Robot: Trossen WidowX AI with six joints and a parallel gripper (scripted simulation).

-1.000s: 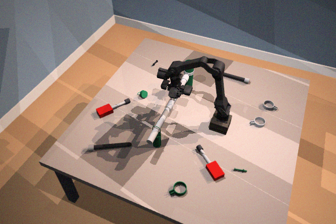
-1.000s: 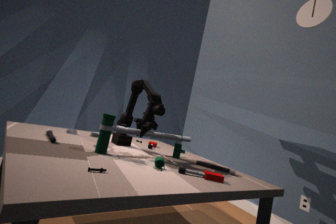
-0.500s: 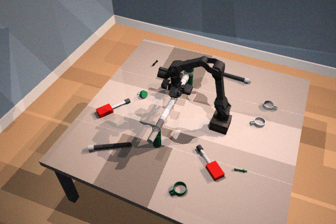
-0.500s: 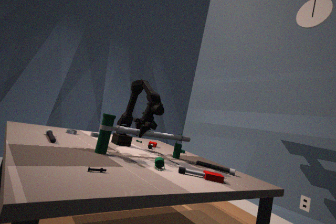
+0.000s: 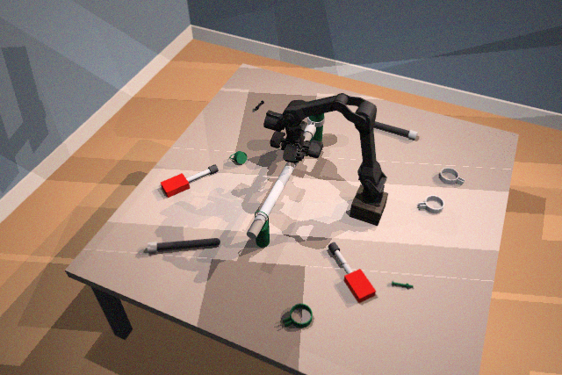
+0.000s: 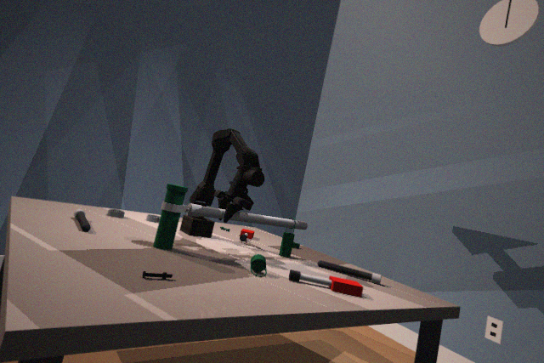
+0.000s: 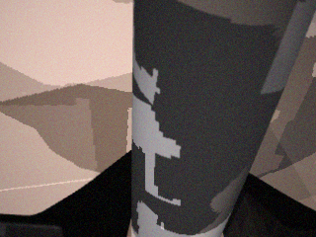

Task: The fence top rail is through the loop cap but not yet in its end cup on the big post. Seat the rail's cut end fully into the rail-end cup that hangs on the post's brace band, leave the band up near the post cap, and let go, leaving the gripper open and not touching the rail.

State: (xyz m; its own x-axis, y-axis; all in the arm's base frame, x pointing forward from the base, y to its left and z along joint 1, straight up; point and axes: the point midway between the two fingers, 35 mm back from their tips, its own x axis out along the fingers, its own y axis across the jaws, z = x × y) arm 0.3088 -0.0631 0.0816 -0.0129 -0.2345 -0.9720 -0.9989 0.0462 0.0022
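behind everything stand grey-blue walls over an orange wooden floor, and we work on a pale, shadow-patterned tabletop. our black two-fingered gripper is pinching the long, round, white-grey fence rail, which passes between its fingers. on one side of the gripper the rail runs to the thick green cylindrical post with its pale grey brace band, high on the post; on the other it passes over the short green post, its free end jutting beyond. the rail's near-post end reaches the cup area, but we cannot tell how deep it sits.

we judge the rail stiff, fairly light and perhaps slippery, apt to roll or swing. we would keep the hold on the stretch nearer the big post and push along its length, gently, so the band stays high. we can read no brands, labels or writing.
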